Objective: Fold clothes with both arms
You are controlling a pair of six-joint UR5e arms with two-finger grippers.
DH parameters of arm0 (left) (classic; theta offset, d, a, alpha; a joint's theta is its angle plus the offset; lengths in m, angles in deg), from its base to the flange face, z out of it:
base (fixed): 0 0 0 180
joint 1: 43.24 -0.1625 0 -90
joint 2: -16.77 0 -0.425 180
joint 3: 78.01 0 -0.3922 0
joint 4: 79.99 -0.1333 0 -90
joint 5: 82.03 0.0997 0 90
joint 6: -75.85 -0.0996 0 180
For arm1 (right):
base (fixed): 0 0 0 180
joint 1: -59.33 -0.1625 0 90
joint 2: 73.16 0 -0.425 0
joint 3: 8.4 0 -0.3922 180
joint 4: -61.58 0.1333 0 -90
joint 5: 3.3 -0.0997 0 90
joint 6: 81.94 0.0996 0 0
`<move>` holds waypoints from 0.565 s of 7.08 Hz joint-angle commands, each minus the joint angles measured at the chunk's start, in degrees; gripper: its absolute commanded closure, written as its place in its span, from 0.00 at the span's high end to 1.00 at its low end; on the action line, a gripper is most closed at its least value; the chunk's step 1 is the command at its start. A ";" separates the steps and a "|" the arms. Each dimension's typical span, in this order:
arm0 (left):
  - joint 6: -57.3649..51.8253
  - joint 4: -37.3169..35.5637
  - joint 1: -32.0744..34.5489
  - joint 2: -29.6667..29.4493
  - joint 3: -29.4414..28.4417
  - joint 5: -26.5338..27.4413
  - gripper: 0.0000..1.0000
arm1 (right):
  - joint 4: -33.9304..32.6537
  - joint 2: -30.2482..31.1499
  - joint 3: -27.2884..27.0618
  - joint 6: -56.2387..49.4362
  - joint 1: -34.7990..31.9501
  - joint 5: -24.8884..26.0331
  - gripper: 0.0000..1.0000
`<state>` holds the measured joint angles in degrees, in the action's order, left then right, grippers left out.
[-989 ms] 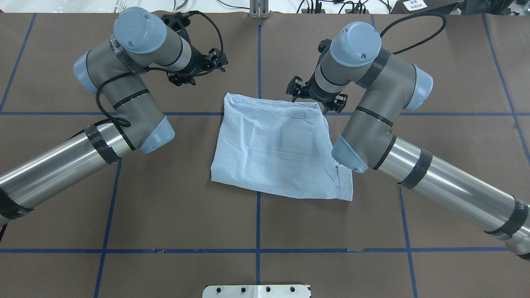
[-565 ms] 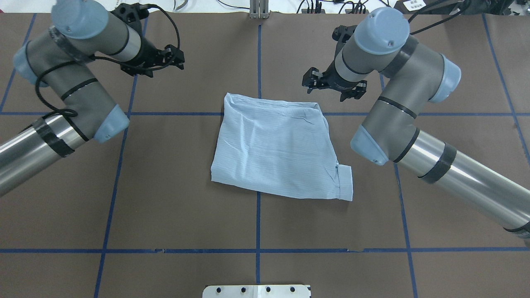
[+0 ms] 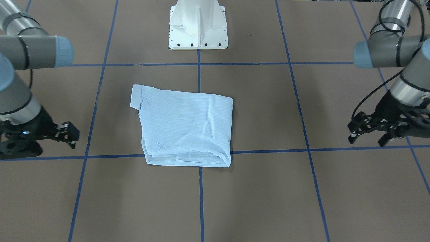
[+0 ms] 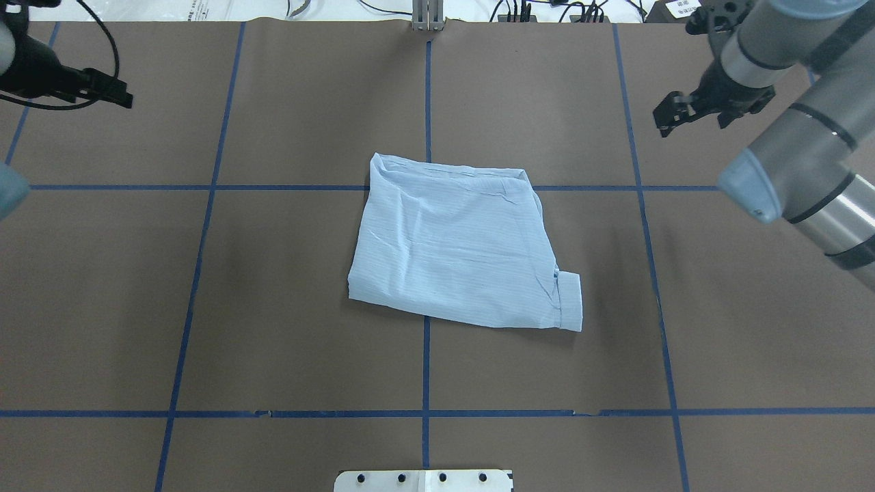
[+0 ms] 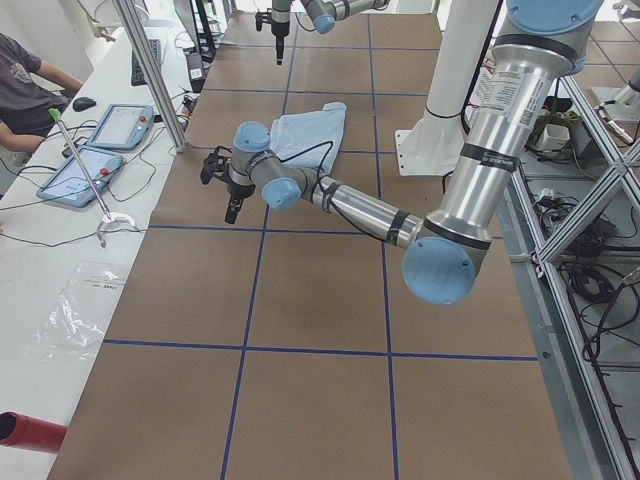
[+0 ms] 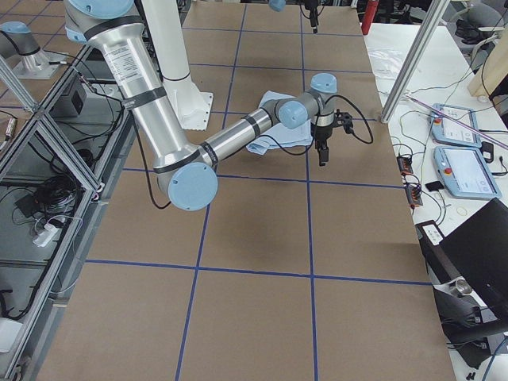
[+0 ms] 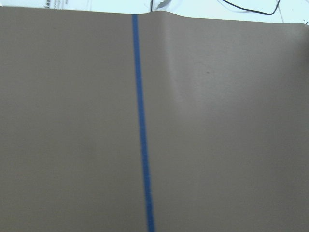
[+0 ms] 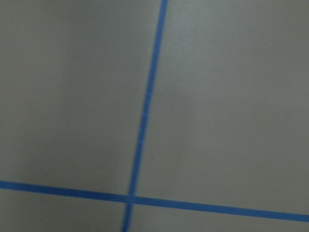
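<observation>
No text can be read in any view. A white label on the right arm carries print, too small to make out.

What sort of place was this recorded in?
Most likely a robotics lab: a white robot pedestal, a brown table taped into a blue grid, and control tablets on a side bench.
</observation>
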<state>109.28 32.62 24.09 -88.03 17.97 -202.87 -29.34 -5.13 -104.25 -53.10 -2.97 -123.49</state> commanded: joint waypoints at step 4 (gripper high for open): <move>-34.01 -8.57 13.61 15.29 4.65 -6.58 1.00 | -6.19 15.97 0.04 -39.19 -23.02 -13.21 1.00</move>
<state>81.24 23.38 35.30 -76.68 22.27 -207.10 -33.62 8.17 -103.98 -87.11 -22.07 -134.69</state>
